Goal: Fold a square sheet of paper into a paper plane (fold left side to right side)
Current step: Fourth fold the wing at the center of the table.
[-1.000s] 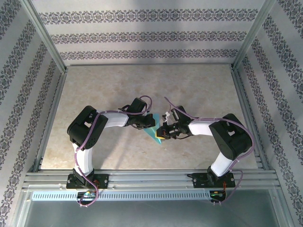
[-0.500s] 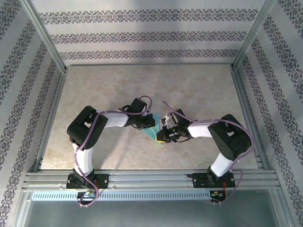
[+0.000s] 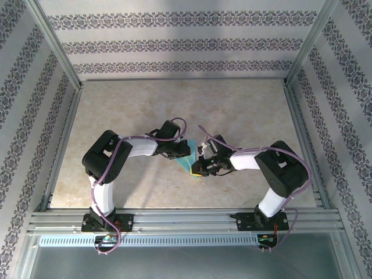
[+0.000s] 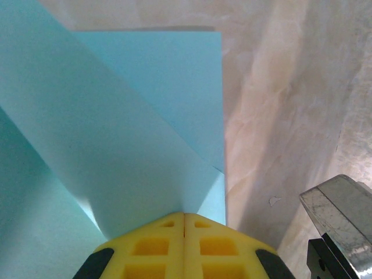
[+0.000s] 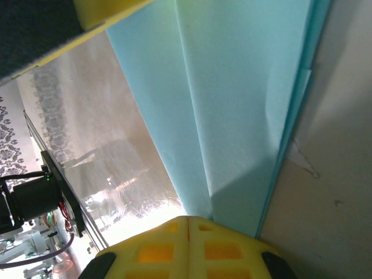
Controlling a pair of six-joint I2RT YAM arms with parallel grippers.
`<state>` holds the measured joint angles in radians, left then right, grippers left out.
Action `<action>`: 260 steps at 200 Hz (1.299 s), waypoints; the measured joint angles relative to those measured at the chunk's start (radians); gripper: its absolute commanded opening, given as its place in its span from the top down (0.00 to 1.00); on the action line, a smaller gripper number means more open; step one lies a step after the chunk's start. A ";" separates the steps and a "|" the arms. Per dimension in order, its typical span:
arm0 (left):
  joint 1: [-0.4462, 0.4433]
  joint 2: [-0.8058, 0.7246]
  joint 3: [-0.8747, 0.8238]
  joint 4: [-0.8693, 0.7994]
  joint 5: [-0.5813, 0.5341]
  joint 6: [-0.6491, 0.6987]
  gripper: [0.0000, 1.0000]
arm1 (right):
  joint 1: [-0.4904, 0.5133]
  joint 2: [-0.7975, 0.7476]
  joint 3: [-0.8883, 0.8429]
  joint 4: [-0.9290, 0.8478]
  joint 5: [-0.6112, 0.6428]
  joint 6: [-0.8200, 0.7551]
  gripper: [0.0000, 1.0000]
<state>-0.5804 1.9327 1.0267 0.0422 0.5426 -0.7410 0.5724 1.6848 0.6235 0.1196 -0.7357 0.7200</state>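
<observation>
The turquoise square sheet of paper (image 3: pixel 189 163) lies partly folded on the table between both grippers. My left gripper (image 3: pixel 186 152) is shut, its yellow tips (image 4: pixel 184 216) set against a folded flap of the sheet (image 4: pixel 116 145) that runs up to the left. My right gripper (image 3: pixel 197 169) is shut too, its tips (image 5: pixel 188 220) resting at the near end of a long crease in the sheet (image 5: pixel 232 87). Nothing shows pinched in either seam. A yellow finger of the left gripper (image 5: pixel 104 11) shows at the top of the right wrist view.
The beige marbled tabletop (image 3: pixel 174 110) is framed by aluminium rails (image 3: pixel 64 139) and patterned walls (image 3: pixel 174 43). Both arm bases sit on the near rail (image 3: pixel 186 220). Part of the right arm's metal (image 4: pixel 340 215) shows at the lower right of the left wrist view.
My right gripper has slid slightly toward the near edge along the paper. The left gripper has stayed put.
</observation>
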 measured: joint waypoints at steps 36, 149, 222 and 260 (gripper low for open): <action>0.000 0.000 0.000 0.000 0.000 0.000 1.00 | 0.004 0.000 -0.004 0.006 0.010 0.000 1.00; 0.000 0.000 -0.002 -0.003 0.007 -0.001 1.00 | 0.043 -0.038 -0.006 -0.045 0.080 -0.031 1.00; 0.000 -0.002 -0.006 -0.003 0.014 -0.006 1.00 | 0.056 -0.106 -0.057 -0.109 0.092 -0.046 1.00; 0.000 -0.002 -0.007 -0.003 0.014 -0.007 1.00 | 0.058 -0.147 -0.071 -0.164 0.081 -0.046 1.00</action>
<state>-0.5800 1.9305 1.0199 0.0391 0.5571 -0.7483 0.6308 1.5379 0.5526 -0.0441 -0.6548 0.6743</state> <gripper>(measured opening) 0.064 0.055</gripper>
